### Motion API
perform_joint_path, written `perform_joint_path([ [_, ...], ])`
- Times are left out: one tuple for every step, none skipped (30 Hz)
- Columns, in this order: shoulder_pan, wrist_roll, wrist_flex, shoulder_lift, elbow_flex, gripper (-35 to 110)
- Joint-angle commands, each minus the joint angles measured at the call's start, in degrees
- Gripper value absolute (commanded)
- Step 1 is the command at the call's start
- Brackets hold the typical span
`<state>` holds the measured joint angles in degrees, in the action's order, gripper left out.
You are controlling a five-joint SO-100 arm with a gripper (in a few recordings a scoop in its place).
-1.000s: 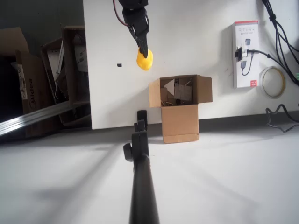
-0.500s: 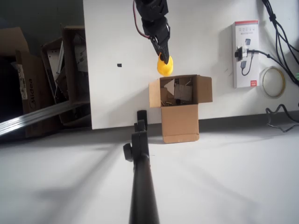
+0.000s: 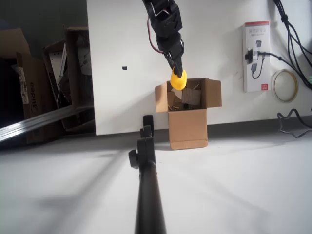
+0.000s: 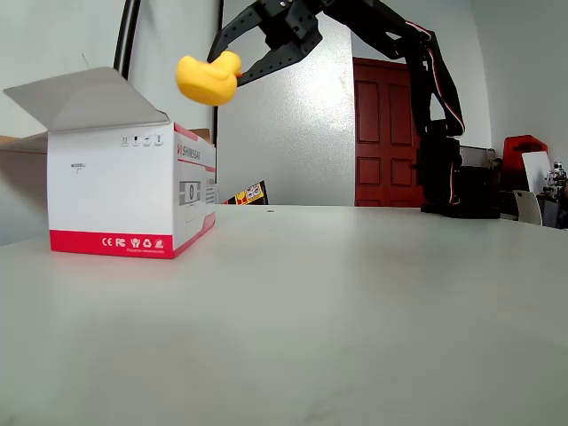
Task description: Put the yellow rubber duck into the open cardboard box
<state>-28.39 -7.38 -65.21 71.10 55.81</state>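
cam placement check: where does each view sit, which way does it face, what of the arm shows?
Overhead view: above, facing down at the white table; the arm comes in from the top edge, pincer holding the duck over the box.
Fixed view: at tabletop height, facing across the table; whole arm, pincer with the duck held aloft.
Shared: arm, duck, open box.

On my feed the yellow rubber duck [image 3: 178, 81] is a bright, plain yellow. The gripper [image 3: 178, 68] is black, with red wiring along the arm. The open cardboard box [image 3: 188, 113] is light brown inside, white with red bands outside. The tabletop [image 3: 214, 44] is white. The retail package [image 3: 257, 56] is white with red bands and small grey print. In the fixed view I see a dark red door [image 4: 386, 133].
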Motion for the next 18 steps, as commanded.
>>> perform_joint_path([
  [-0.44,0.97,2.29,-0.62,-2.72,3],
  [-0.44,1.23,2.9,-0.97,-2.72,2],
  [-0.53,1.58,3.52,-1.32,-2.72,2],
  [-0.53,1.93,4.04,-1.67,-2.72,2],
  [-0.53,2.55,4.66,-2.02,-2.72,1],
  [-0.53,3.25,5.1,-2.29,-2.72,1],
  [-0.53,3.78,5.27,-2.37,-2.81,1],
  [-0.53,4.13,5.45,-2.46,-2.81,0],
  [-0.53,4.39,5.54,-2.46,-2.9,0],
  [-0.53,4.66,5.54,-2.46,-2.9,1],
  [-0.44,5.01,5.54,-2.46,-2.99,1],
  [-0.35,5.36,5.54,-2.46,-2.99,2],
  [-0.26,5.71,5.54,-2.46,-2.99,2],
  [-0.18,6.15,5.54,-2.46,-2.99,3],
  [-0.09,6.5,5.45,-2.46,-2.99,4],
  [-0.09,6.68,5.45,-2.46,-2.99,5],
  [-0.09,6.86,5.36,-2.46,-2.99,6],
  [-0.09,6.94,5.36,-2.46,-2.99,7],
])
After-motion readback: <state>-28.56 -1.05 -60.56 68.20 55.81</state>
